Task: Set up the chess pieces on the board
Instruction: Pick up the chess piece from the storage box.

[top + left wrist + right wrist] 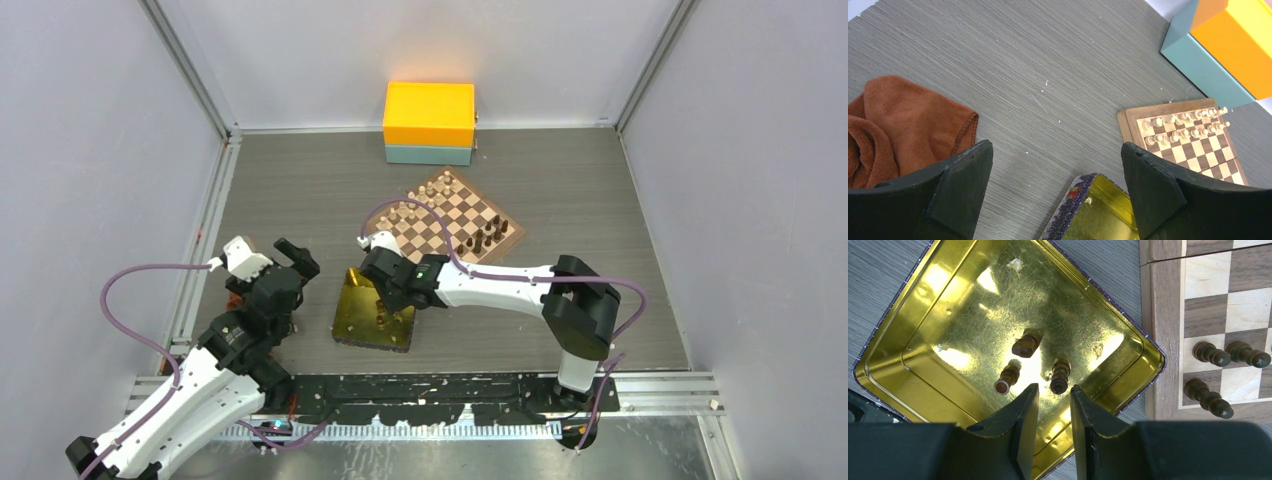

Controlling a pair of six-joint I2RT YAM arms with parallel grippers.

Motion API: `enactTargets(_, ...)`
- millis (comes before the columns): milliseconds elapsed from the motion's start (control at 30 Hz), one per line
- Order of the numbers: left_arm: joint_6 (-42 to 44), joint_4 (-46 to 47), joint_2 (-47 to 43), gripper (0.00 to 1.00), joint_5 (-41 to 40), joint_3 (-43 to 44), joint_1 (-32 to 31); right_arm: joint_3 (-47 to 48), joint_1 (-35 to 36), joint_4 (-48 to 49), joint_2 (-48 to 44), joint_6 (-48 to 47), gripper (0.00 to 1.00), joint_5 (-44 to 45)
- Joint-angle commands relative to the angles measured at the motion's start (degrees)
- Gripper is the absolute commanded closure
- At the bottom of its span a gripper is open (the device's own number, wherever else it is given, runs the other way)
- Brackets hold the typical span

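Three dark-brown chess pieces stand upright in the gold tray (923, 315): one (1026, 343) mid-tray, one (1007, 380) by my left finger, and one (1060, 376) just ahead of the gap between the fingers. My right gripper (1054, 390) hovers over the tray (352, 315), open a narrow way with nothing between its fingers. Other dark pieces (1212, 355) stand on the board (1163, 340) at its near edge (485, 238). My left gripper (1057, 150) is open wide and empty, left of the tray (1098, 215).
Pale chessmen (1178, 127) stand along the board's far side (420, 200). An orange and teal box (430, 112) sits against the back wall. A rust-coloured cloth (903, 120) lies by the left gripper. Grey walls close in the table.
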Motion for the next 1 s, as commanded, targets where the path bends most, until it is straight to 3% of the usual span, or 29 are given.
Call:
enactTargets(0, 0.14, 1.21, -0.29, 0.00, -1.47, 0.25, -0.28, 2.00, 0.37, 2.46, 0.12, 0.71, 0.64, -0.25)
enactTargets(967, -0.37, 0.94, -0.46, 0.00, -1.56, -0.40, -0.27, 0.59, 0.38, 2.96, 0.66, 0.88, 0.64, -0.61)
